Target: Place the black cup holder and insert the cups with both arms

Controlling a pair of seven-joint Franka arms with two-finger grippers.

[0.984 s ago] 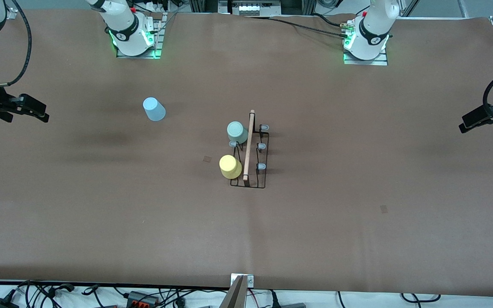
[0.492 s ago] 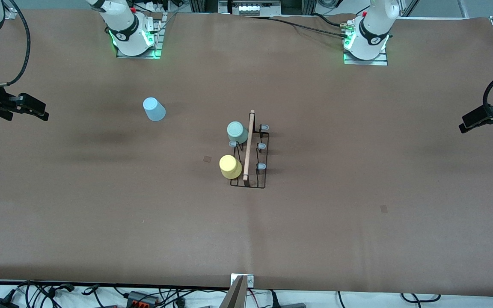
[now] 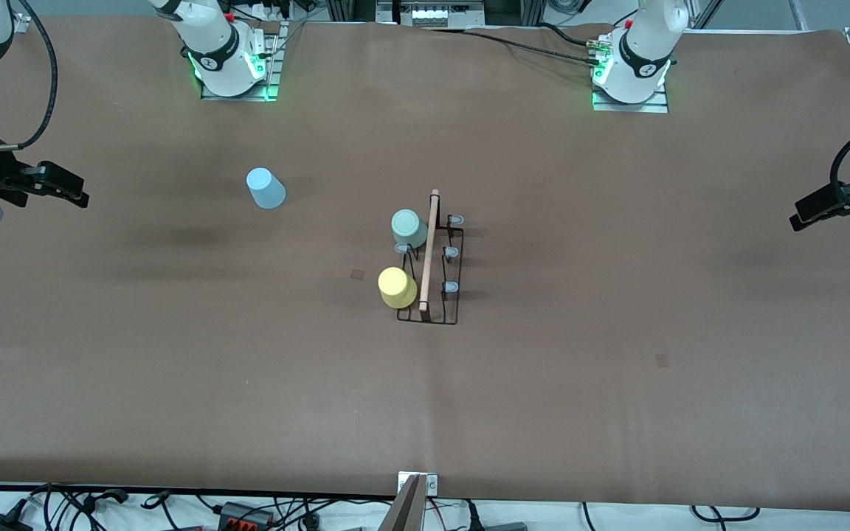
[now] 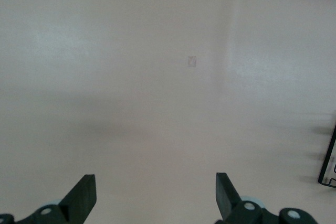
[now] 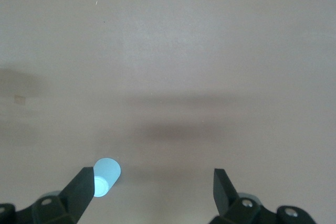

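Nearest the front camera on the worktop (image 3: 617,413) you have the black cup holder (image 3: 430,284), standing well apart from both sets of jaws, roughly midway between them. It looks like a light, stiff wire frame; its wooden rod handle (image 3: 429,251) is probably the surest place to take hold, since the thin wires give little to pinch. Two cups already sit upside down on its prongs on the side toward the right arm: the yellow cup (image 3: 397,287), then the mint green cup (image 3: 409,228) farther from the camera, with a bare capped prong (image 3: 402,249) between them and three more bare on the side toward the left arm. The light blue cup (image 3: 265,188) stands apart on the worktop, farther again, toward the right arm's end, nearest the right gripper (image 5: 149,190), whose jaws hang wide apart and empty over the worktop. Expect this cup to be light, smooth and easy to tip or squeeze; close gently across its wall. The left gripper (image 4: 156,195), also with jaws apart and empty, waits over bare worktop at its own end.
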